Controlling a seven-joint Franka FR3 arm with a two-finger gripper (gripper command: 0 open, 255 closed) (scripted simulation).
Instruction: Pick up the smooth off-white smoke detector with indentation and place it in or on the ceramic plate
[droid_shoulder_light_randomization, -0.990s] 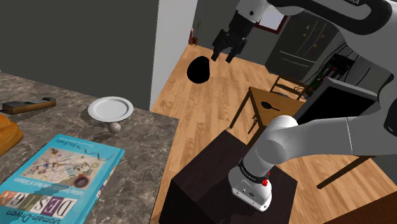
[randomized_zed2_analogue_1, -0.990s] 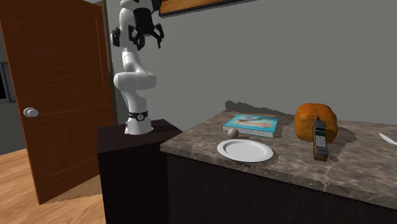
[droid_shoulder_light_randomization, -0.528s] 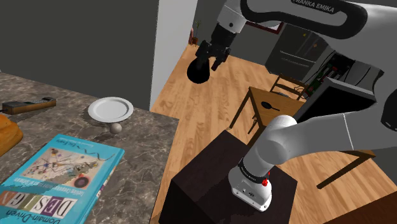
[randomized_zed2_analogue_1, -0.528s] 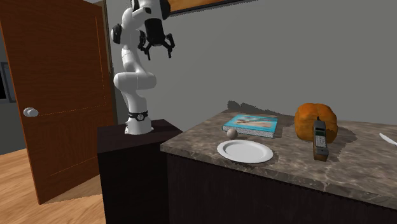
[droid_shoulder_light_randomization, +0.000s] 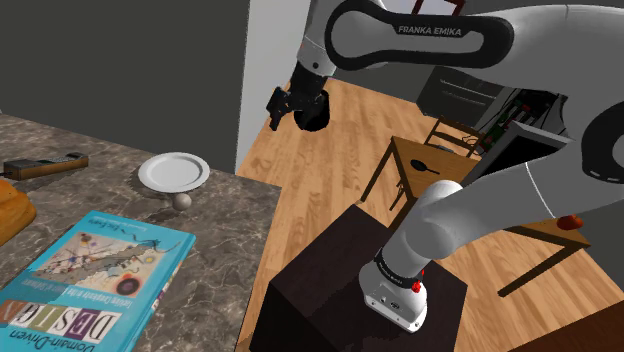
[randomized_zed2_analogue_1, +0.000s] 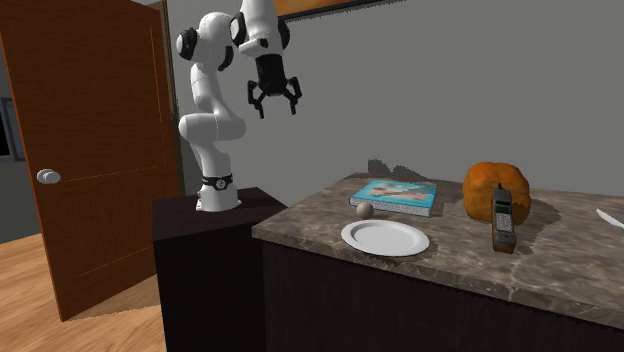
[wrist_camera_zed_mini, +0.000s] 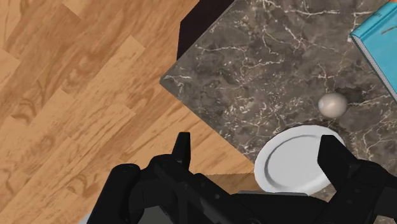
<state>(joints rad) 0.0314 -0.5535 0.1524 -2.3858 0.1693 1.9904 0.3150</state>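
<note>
Smoke detector (droid_shoulder_light_randomization: 181, 201), drawn as a small pale grey rounded lump, sits on the dark marbled worktop (droid_shoulder_light_randomization: 230, 240), just beside the rim of the white plate (droid_shoulder_light_randomization: 173, 171) and between that plate and the blue book (droid_shoulder_light_randomization: 100, 270). It looks round from every view, so I see no long axis to line up with.

The gripper (randomized_zed2_analogue_1: 272, 100) hangs high in the air, off the worktop's corner on the stand (droid_shoulder_light_randomization: 340, 280) side, well apart from the detector. Its fingers (wrist_camera_zed_mini: 181, 149) are spread wide with nothing between them. In the shoulder view the detector lies down and to the left of the gripper; in the wrist view it lies past the plate's far rim. By my reading, the coming move is a descent over the plate's edge toward it.

Count: one detector, one plate, one book, one dark handset (randomized_zed2_analogue_1: 503, 222), one orange rounded thing (randomized_zed2_analogue_1: 495, 187).
</note>
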